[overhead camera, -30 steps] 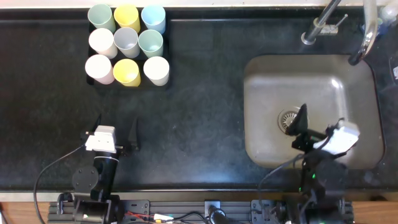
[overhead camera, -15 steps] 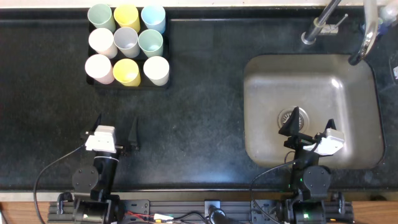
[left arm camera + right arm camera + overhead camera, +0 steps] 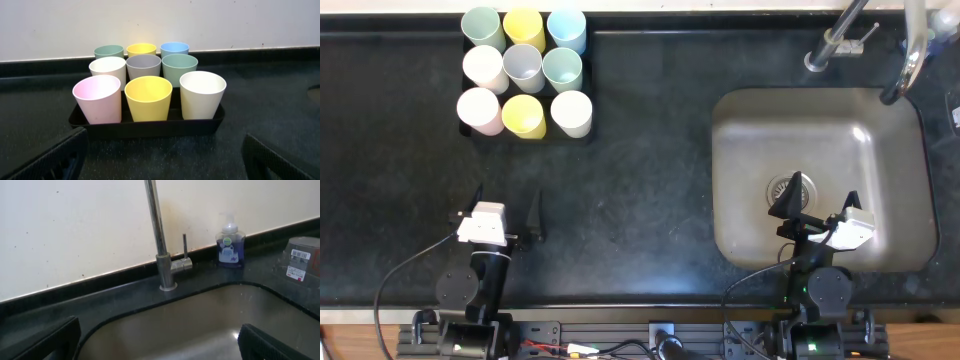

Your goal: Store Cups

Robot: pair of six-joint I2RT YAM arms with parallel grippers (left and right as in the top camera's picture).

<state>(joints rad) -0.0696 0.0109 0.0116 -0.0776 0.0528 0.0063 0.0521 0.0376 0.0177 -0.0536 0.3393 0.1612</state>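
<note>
Both arms [image 3: 488, 272] are black throughout, each with a white, boxy camera housing [image 3: 482, 223] mounted directly behind its claw. The left gripper [image 3: 507, 208] and right gripper [image 3: 820, 200] each have two dark, tapered, wedge-shaped fingers [image 3: 60, 159]. Thin black cables [image 3: 392, 270] loop out behind each claw, and a green light [image 3: 807, 293] glows behind the right one.

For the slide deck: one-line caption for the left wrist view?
Nine upright cups in a black tray on the dark counter, open left gripper facing them.

Faucet [image 3: 167, 270] spout cut by frame edge; back-row cups [image 3: 141, 49] half hidden behind front cups [image 3: 148, 97].
</note>
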